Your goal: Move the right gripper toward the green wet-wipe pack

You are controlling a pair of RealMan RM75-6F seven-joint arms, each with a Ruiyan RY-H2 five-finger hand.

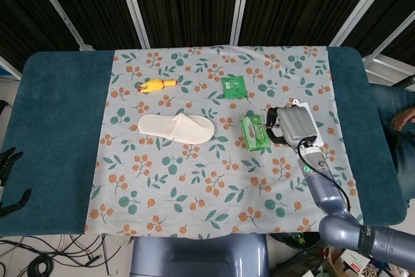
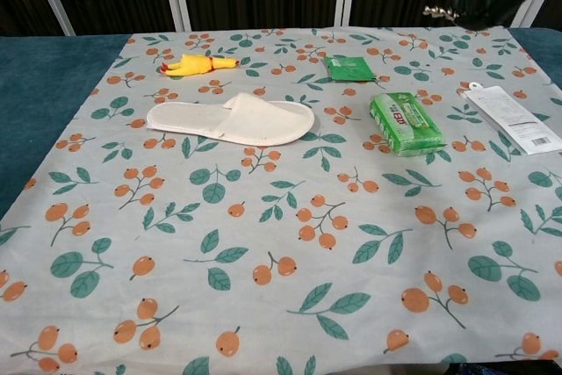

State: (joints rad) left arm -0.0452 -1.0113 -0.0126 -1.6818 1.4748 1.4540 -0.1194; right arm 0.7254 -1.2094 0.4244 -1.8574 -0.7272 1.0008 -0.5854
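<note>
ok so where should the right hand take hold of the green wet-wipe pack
Probably across its two long sides near the middle, coming down from above. The green wet-wipe pack lies flat on the cloth, a low block, with bare cloth along both long edges. The right hand hovers beside its right edge, so little sideways travel seems needed.
</note>
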